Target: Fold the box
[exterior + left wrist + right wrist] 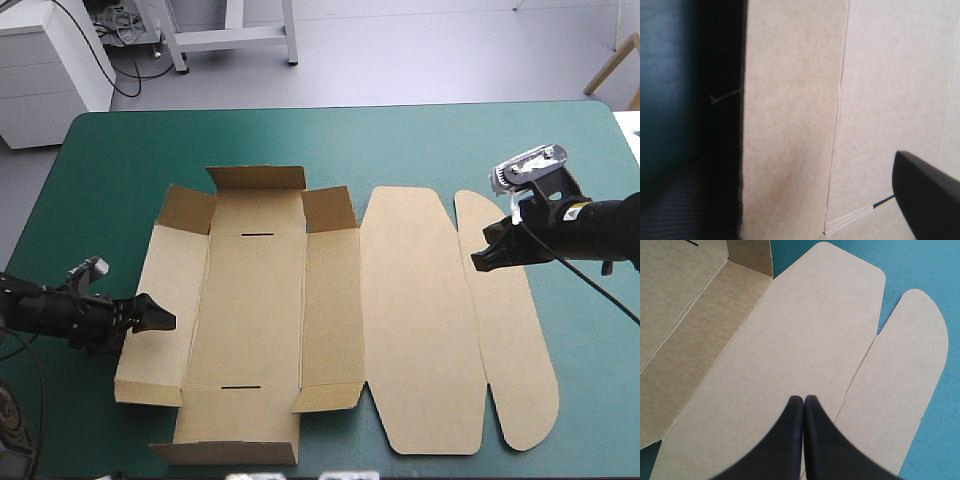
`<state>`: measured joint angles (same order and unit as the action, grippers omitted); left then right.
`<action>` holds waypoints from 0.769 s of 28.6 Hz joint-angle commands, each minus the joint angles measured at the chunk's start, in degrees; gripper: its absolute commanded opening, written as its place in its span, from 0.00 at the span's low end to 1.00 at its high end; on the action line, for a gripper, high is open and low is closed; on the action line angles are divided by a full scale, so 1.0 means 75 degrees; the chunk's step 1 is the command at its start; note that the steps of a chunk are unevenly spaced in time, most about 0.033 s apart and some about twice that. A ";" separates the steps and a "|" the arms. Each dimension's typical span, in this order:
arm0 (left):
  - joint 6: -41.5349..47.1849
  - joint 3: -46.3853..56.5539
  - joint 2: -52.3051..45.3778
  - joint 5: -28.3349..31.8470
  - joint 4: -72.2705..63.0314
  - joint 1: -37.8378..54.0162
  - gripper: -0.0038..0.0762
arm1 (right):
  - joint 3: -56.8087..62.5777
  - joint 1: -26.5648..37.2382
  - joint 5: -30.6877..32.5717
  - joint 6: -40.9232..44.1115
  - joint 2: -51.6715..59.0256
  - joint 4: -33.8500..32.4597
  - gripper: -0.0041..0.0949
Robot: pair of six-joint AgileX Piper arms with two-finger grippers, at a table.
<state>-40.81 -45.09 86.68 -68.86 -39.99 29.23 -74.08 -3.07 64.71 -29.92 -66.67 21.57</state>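
Box (255, 310), brown board sheet: likely light, stiff, hinging at creases, best pinched at wall edges; left hand (160, 318) agape there, right hand (481, 262) closed, empty.

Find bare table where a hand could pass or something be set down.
Bare: the wide strip of table beyond the box, and the near right corner past its rounded flap. Crowded: the middle, covered by the box, with the left gripper at its left edge and the right gripper over the flaps.

Plain unprinted brown box (255, 300) with two thin dark slots (272, 235), solid teal-green cover (430, 140), black fingers (785, 440)
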 commanded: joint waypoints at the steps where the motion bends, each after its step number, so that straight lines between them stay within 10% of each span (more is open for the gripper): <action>1: -0.0041 0.0044 -0.0092 -0.0750 -0.0194 -0.0291 0.96 | -0.0175 0.0048 -0.0305 -0.0082 0.0172 0.0222 0.02; 14: -0.0180 0.0044 -0.0092 -0.0688 -0.0350 -0.0780 0.89 | -0.0175 0.0048 -0.0305 -0.0053 0.0172 0.0284 0.02; 22: -0.0139 0.0044 -0.0092 -0.0217 -0.0528 -0.0780 0.19 | -0.0175 0.0048 -0.0242 -0.0015 0.0172 0.0284 0.02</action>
<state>-42.12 -43.74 87.48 -67.91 -40.87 23.84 -74.08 -3.07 64.89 -29.87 -66.67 21.81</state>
